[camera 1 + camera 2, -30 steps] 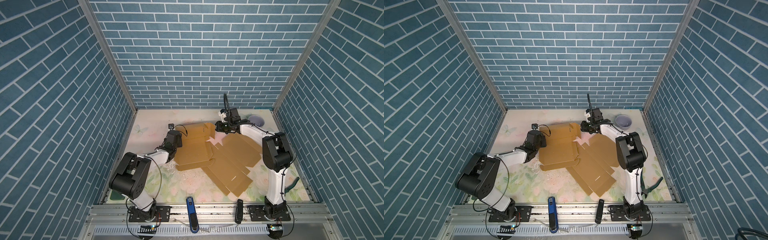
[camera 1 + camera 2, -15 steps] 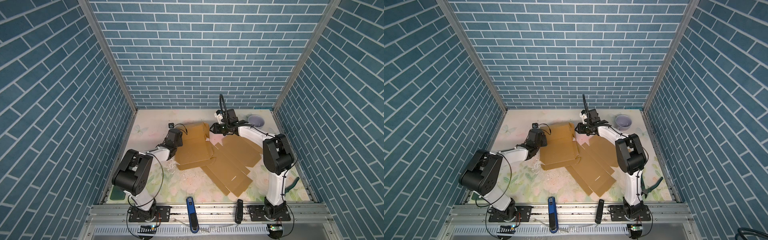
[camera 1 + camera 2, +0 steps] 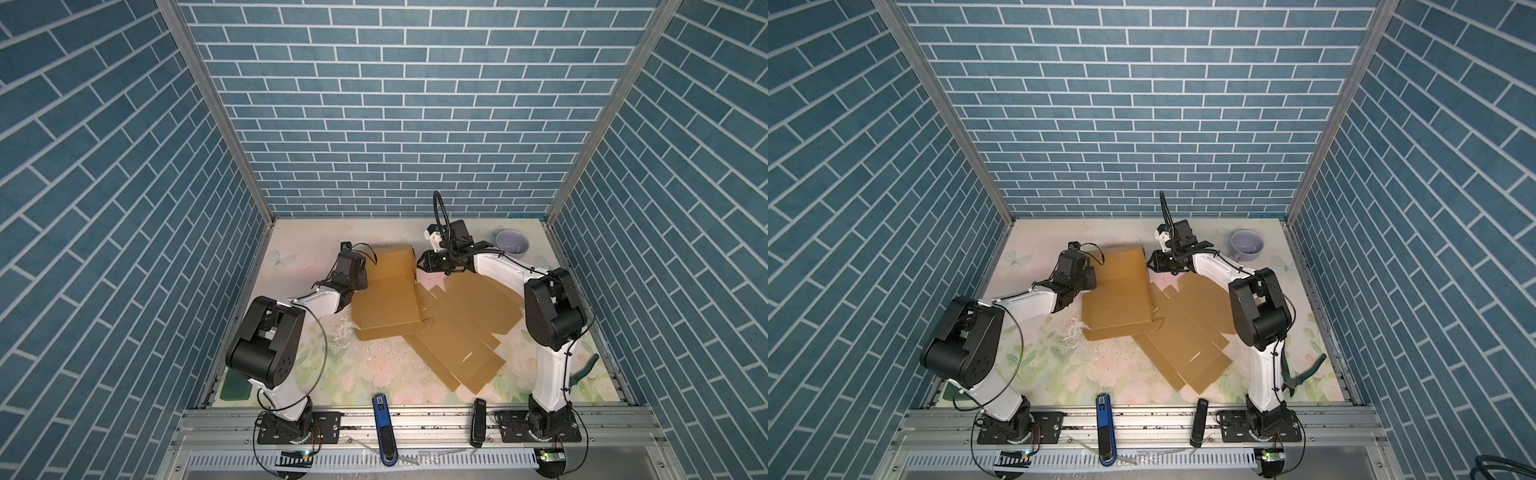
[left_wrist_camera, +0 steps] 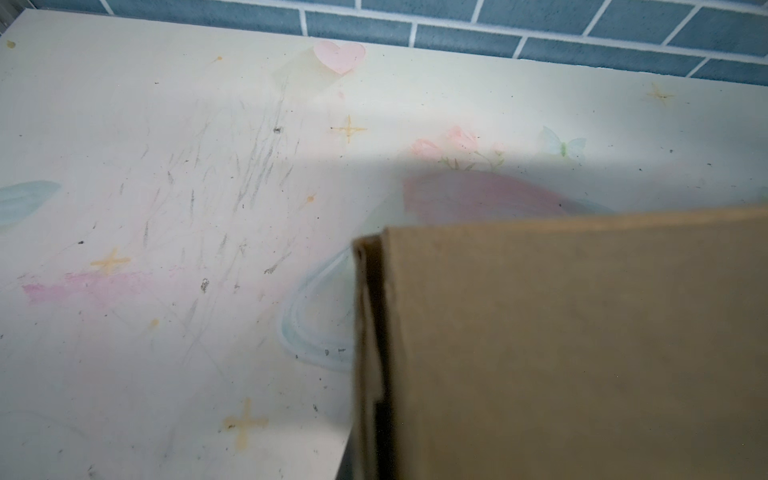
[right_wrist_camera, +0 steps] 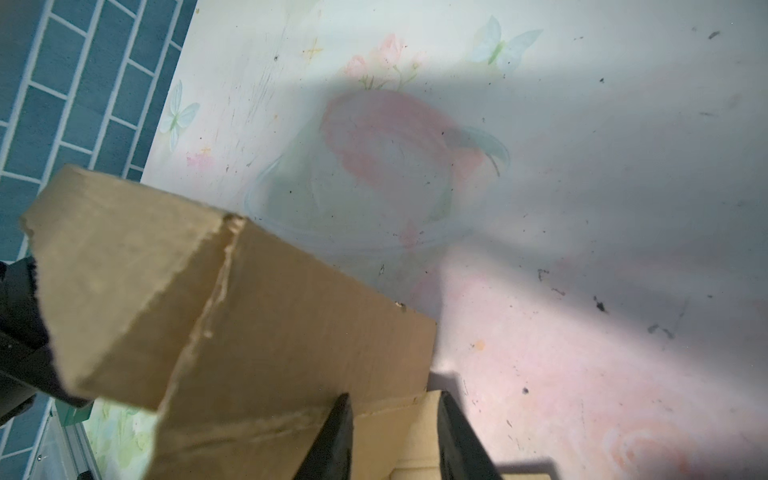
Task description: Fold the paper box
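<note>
My left gripper (image 3: 360,275) is the thing farthest from the lilac cup (image 3: 512,242), at the edge of the paper box (image 3: 386,299) that faces away from the cup. Its jaws are closed tight. My left wrist view shows none of my fingers, only brown board (image 4: 582,353) filling the near corner, so I cannot tell whether that edge is pinched between them.

The box lies mostly flat on the table (image 3: 307,243), between my two grippers and to the left of the cup in both top views (image 3: 1117,303). One panel on its far end stands up, tilted. A long unfolded stretch runs away from the cup toward my bases.

My right gripper (image 3: 420,264) sits between that raised panel and the cup, tips against the panel's cup-side edge. Its jaws stand narrowly apart. In my right wrist view the two dark fingers (image 5: 332,440) frame a small pale flap of the box (image 5: 270,332). The flap shows face-on in the gap, and neither finger presses it.
</note>
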Available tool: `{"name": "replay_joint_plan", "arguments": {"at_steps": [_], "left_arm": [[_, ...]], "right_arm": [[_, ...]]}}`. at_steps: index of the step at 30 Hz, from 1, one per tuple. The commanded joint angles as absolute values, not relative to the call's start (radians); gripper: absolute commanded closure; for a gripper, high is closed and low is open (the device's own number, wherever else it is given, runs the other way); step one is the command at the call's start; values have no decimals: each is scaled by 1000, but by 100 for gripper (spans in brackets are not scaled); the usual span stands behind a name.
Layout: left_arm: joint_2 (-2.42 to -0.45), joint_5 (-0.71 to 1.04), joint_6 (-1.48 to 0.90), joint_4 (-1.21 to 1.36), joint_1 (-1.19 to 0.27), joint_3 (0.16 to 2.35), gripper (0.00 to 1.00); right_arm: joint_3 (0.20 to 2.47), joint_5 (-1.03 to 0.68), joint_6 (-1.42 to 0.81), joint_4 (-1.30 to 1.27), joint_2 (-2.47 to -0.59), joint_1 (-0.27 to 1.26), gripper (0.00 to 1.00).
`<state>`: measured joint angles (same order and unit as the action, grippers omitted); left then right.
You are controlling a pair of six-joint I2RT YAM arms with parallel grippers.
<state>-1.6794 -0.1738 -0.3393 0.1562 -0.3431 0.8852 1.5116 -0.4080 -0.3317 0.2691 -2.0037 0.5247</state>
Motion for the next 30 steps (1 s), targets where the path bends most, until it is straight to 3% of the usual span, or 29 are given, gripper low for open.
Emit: {"name": "replay_joint_plan", "arguments": {"at_steps": [1,30], "left_arm": [[-1668,-138,-358,101,-324,891,98],[-1670,69,-389,-74,-252,991,98]], "right_arm": [[1491,-409,-318,265,-1951,537,64],[1415,-405,-334,256,-1939,567,58]]}}
